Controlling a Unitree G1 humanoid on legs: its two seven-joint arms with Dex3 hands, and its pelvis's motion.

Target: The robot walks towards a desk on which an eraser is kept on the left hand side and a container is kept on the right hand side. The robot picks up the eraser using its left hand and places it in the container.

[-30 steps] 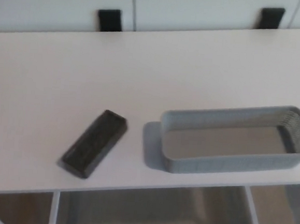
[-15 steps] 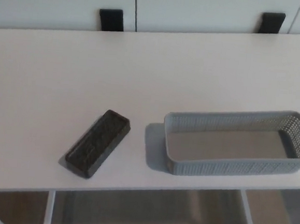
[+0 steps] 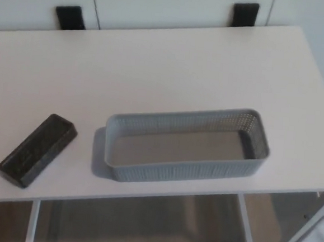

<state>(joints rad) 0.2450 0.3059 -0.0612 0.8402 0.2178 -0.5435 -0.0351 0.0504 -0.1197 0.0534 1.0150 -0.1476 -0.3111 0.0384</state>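
White desk [image 3: 172, 60] fills most of the head view, its pale top running from the left edge to a right edge that shows near the frame's right side. On it, toward the front left, lies the eraser [image 3: 37, 150], a dark oblong block resting flat and turned on a diagonal, its near end pointing toward the front-left corner and its far end toward the middle of the desk. Nothing touches it. Just beside it to the right, with a strip of bare desk between them, sits the container [image 3: 184, 165], a grey perforated tray, long and shallow, its long side roughly parallel to the desk's front edge. Its inside shows only its own smooth bottom. It casts a soft shadow on the desk at its left end.

Of the robot's hands only a dark tip of the right one appears, at the bottom edge toward the right, so whether their fingers are spread or closed cannot be seen.

Behind the desk stands a white wall or cabinet front with thin vertical seams. Two black brackets [image 3: 69, 17] sit at the desk's back edge, one at the left and the other [image 3: 245, 14] to the right of centre. Below the front edge, white desk legs [image 3: 31, 223] run downward over a brownish floor [image 3: 142, 231], which looks blurred. At the lower right a white slanted frame part shows beside the desk.
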